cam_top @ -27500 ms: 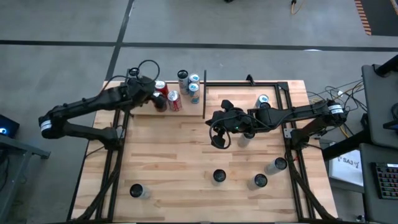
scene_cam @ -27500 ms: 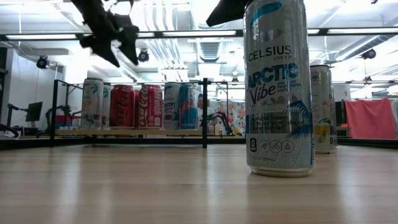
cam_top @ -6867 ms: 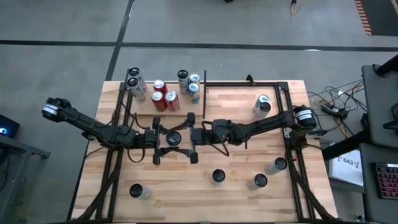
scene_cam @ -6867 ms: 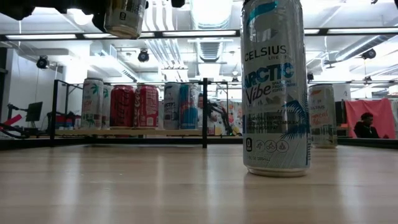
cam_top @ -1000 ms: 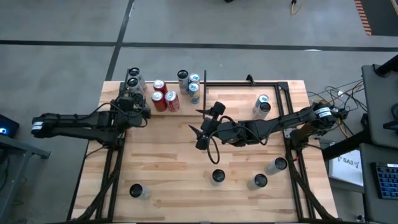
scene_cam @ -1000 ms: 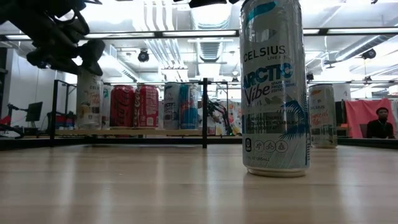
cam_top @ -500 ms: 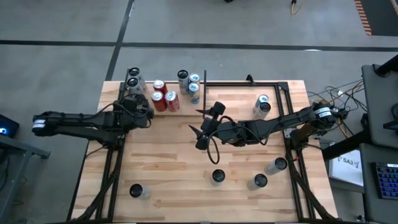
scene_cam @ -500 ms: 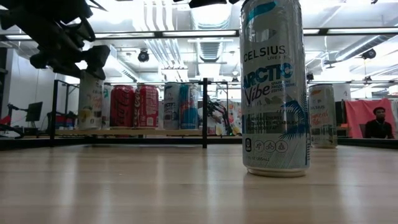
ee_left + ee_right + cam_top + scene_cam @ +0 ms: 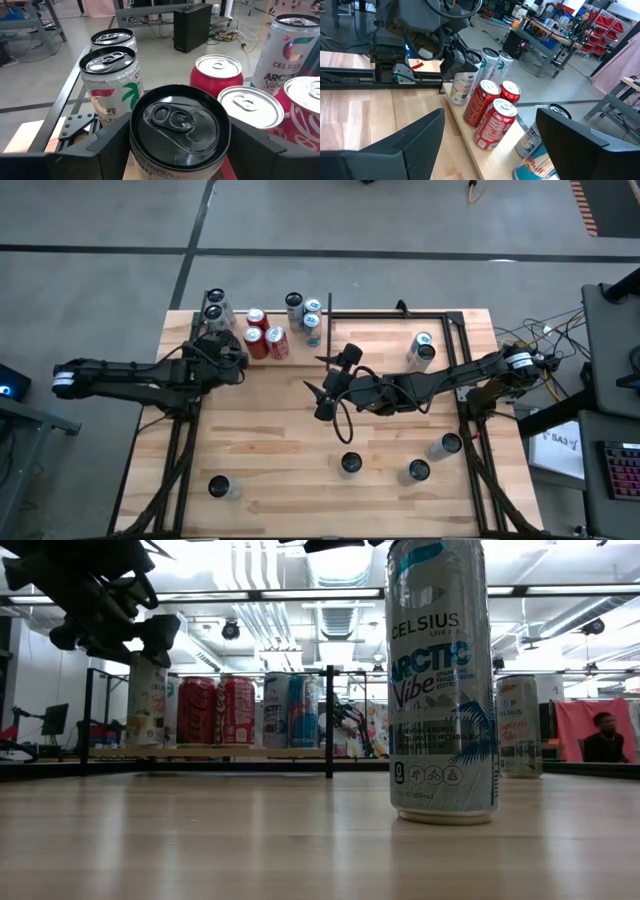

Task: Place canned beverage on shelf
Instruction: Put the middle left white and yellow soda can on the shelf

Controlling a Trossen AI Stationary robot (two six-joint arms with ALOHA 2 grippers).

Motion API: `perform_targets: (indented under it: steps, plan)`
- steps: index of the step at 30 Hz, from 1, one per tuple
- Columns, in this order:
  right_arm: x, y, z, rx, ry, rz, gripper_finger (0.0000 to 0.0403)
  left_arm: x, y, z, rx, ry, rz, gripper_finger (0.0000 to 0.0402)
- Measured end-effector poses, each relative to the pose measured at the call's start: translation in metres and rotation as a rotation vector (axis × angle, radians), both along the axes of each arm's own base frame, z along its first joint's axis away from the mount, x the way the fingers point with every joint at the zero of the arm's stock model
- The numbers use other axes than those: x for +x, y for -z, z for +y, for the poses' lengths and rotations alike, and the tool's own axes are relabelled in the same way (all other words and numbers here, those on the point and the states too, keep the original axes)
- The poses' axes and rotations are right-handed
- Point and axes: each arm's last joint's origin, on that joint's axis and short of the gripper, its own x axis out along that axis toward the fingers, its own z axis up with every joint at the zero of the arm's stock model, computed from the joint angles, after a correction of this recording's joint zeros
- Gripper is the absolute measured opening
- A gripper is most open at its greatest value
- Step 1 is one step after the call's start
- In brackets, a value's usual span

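A white can with a dark lid stands upright at the near left of the shelf, a pale board with black rods. My left gripper is shut on this can; it also shows in the low view. The can stands beside several other cans on the board: white ones, red ones and blue-silver ones. My right gripper hovers open over the table's middle with nothing between its fingers. My left gripper pinches the can's upper wall, just below the lid's rim, one finger on each side. The fingers come from the table's left, slanting down. The can stands upright with its base on the shelf board.
A bare black metal frame lies at the far right, with a can inside it. Loose cans stand near the front edge. One tall can stands close to the low camera.
My left gripper has shifted a little toward the table's right edge with the can, which stays upright on the shelf board.
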Motion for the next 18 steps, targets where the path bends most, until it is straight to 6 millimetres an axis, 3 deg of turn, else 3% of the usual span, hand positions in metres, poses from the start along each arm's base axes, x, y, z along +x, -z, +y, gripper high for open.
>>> perform_targets:
  steps: [18]
  plan:
    - [0.0,0.0001,0.0,0.0,0.0,0.0,0.0304,0.0004,0.0003,-0.0001,-0.002,0.007,0.011,0.0263]
